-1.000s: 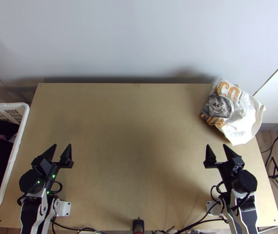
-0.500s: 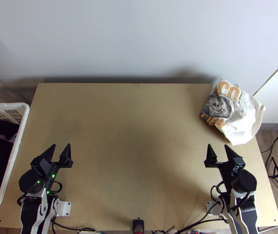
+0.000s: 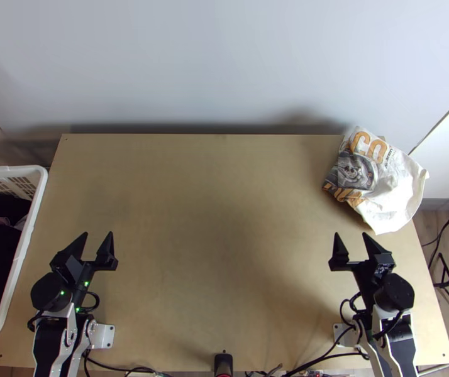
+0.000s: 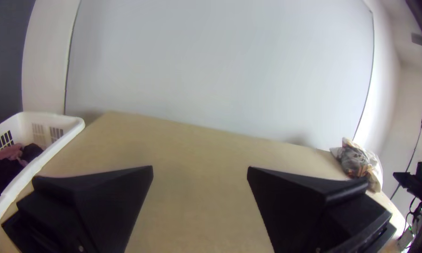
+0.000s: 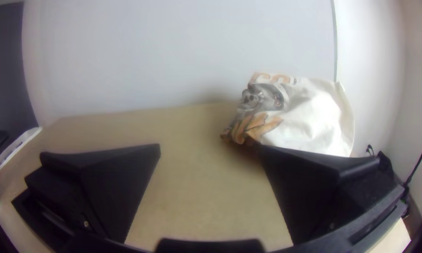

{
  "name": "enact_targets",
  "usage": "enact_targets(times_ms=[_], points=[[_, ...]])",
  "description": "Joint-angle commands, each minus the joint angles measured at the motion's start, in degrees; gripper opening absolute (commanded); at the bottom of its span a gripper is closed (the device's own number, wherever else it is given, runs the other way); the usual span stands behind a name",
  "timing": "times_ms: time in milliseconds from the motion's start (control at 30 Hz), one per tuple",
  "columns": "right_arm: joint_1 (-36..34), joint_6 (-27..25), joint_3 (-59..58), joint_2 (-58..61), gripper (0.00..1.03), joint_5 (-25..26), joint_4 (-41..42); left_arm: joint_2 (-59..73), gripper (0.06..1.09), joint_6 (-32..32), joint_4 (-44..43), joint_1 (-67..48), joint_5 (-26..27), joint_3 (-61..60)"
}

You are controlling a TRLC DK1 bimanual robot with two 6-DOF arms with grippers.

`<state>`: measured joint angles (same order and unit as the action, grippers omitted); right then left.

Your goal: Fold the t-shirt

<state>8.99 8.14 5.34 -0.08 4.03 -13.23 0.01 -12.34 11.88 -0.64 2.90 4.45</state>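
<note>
Okay, holding left end effector (image 3: 98, 234) and right end effector (image 3: 350, 234) apart; probably needing a shallow pinch on bunched shirt (image 3: 388, 188), dragging inward before spreading.

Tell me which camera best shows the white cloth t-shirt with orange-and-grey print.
The top view: the bunched t-shirt lies there in full outline, uncovered. The right wrist view shows it larger, but a flat black finger overlaps its edge. The left wrist view shows it small, far off.
</note>
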Motion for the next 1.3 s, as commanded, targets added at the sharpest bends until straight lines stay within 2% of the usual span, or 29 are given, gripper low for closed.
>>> enact_targets(times_ms=[0,100,267,333,400,533,700,800,1033,1167,1267], points=[[0.9,-6.5,0.1,0.0,0.98,-0.1,0.5,0.0,1.04,5.6,0.1,-0.1,-0.5,-0.1],[2.5,-9.9,0.3,-0.1,0.98,-0.2,2.7,0.0,1.04,7.4,-0.4,-0.8,-0.5,-0.1],[4.7,-11.1,0.9,0.8,0.98,-0.1,7.8,0.2,1.04,7.4,-5.5,-0.9,-0.5,0.0],[4.7,-11.0,3.3,5.6,0.98,-0.1,10.4,1.0,1.03,7.8,-8.4,-1.1,-0.4,0.5],[4.6,-8.7,8.1,14.7,0.98,0.2,10.9,5.0,1.03,7.8,-10.7,-0.4,-0.4,1.8],[4.6,-7.2,14.3,22.3,0.98,0.6,11.3,17.9,1.04,7.8,-9.0,-0.1,-0.5,8.7],[6.3,-5.9,22.7,28.6,0.97,3.1,10.2,32.0,1.04,5.7,1.3,-0.8,-0.5,21.7],[7.0,-4.0,32.5,35.8,0.97,3.3,3.1,37.7,1.04,4.2,6.9,-0.3,-0.5,30.2],[9.6,-1.7,51.9,49.0,0.97,3.2,-7.7,48.1,1.04,2.7,18.6,-0.1,-2.9,52.3],[9.8,-0.7,61.7,55.6,0.96,3.4,-9.2,52.6,1.03,2.9,23.4,-0.5,-3.0,64.1],[9.8,-0.5,70.0,61.2,0.96,3.4,-10.8,55.8,0.99,4.1,24.2,-0.8,-2.9,70.6]])
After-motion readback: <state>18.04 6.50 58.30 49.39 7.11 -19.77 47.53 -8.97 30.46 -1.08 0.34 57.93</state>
